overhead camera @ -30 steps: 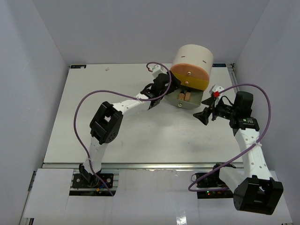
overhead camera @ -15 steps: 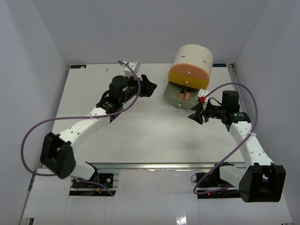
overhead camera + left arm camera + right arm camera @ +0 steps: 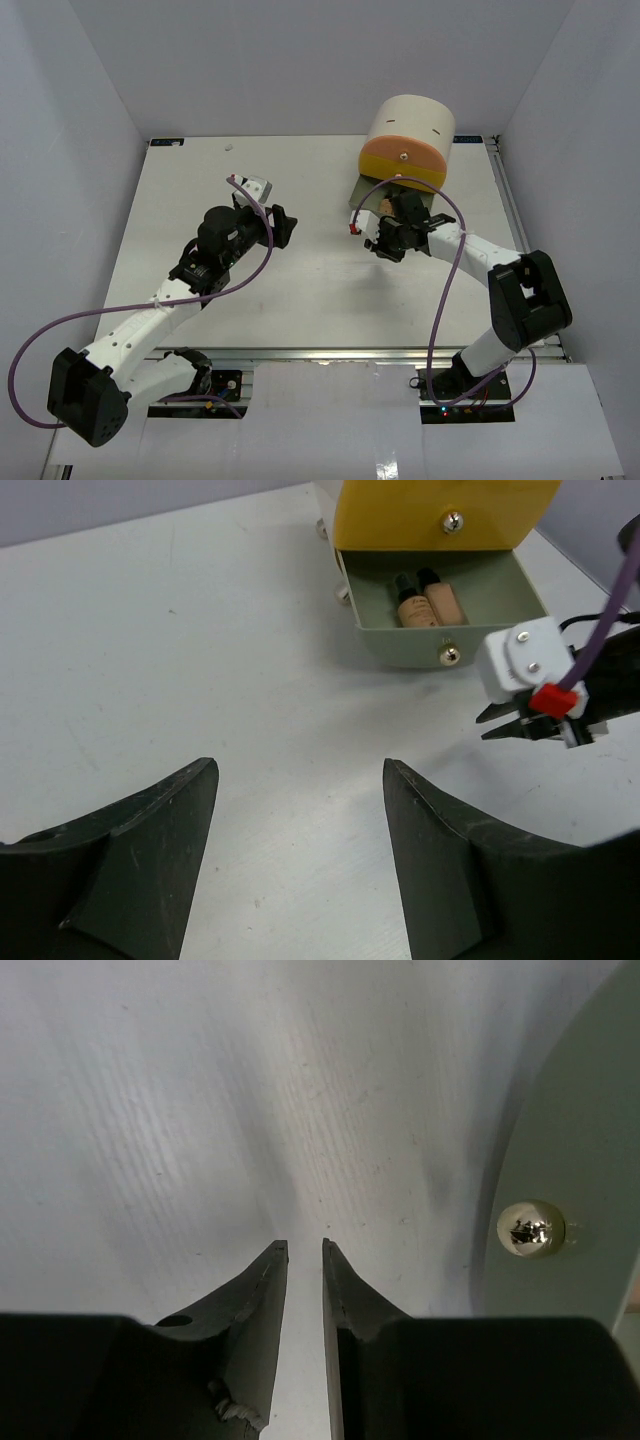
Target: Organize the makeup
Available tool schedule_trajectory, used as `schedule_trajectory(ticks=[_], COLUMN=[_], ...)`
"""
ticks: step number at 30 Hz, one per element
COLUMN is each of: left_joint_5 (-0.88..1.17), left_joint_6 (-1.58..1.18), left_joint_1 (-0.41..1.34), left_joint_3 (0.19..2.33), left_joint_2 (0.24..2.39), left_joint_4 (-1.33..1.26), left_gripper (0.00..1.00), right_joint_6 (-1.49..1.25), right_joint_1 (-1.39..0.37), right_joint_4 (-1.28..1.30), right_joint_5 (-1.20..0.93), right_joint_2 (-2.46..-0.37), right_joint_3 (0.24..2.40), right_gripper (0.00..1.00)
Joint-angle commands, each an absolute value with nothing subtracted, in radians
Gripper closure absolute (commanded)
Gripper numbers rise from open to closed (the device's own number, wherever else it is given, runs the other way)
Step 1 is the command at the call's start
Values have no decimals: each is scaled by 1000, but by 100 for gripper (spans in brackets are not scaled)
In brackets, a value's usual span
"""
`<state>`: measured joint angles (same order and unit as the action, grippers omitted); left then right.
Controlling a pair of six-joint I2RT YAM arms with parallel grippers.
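Two beige black-capped bottles of the makeup (image 3: 430, 602) lie in the open grey-green drawer (image 3: 480, 590) at the bottom of the cream cylinder (image 3: 410, 122). From above, my right arm partly covers them. My right gripper (image 3: 378, 243) hangs just in front of the drawer front (image 3: 580, 1140), its knob (image 3: 530, 1230) to the right. Its fingers (image 3: 260, 1290) point down at the table, shut to a thin slit with nothing between them. My left gripper (image 3: 285, 228) hovers open over bare table to the left of the drawer, its fingers (image 3: 160, 830) wide apart and empty.
The cylinder stands at the table's back right, a yellow drawer (image 3: 405, 172) shut above the open one. Purple cables loop from both arms. Grey walls close in on both sides of the white table (image 3: 200, 200).
My left gripper drew back from the cylinder toward the left middle of the table. My right gripper swung left to the front of the open drawer and closed its fingers.
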<state>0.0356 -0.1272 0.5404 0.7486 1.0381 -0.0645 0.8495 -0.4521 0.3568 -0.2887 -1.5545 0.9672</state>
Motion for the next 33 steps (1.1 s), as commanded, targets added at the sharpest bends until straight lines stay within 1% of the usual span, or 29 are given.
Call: schedule_trajectory(ticks=[1,9,12,16,19,26,33], left_joint_5=[28,28,24,21,18,15,15], left_joint_6=[-102,-103,-101,-101,-100,-98,-94], left_joint_1=[539,538,538,538,538,538,538], left_joint_3=[755,753,754,753,752,750,750], left_joint_2=[996,991,995,999,1003,1011,1012], left_joint_4=[-82,-84,-83,-86,-86,-84,-84], left_gripper=[22,22,22,22,22,22,22], right_joint_6=[815,825,850,902,923,963,973], right_joint_1=[-468,-479,-480,-480,-480,-477,-454], right_joint_4=[231,-26,-101,-194,-247,-282,-296], right_joint_5=[-67,145,209,288,316,348,378], right_joint_2=[-1598,-1704,-1731,-1753,-1764,-1816,-1897], right_joint_3=[984,959,953,940,942,991,1061], right_gripper=[72,68,63,53,41,22,12])
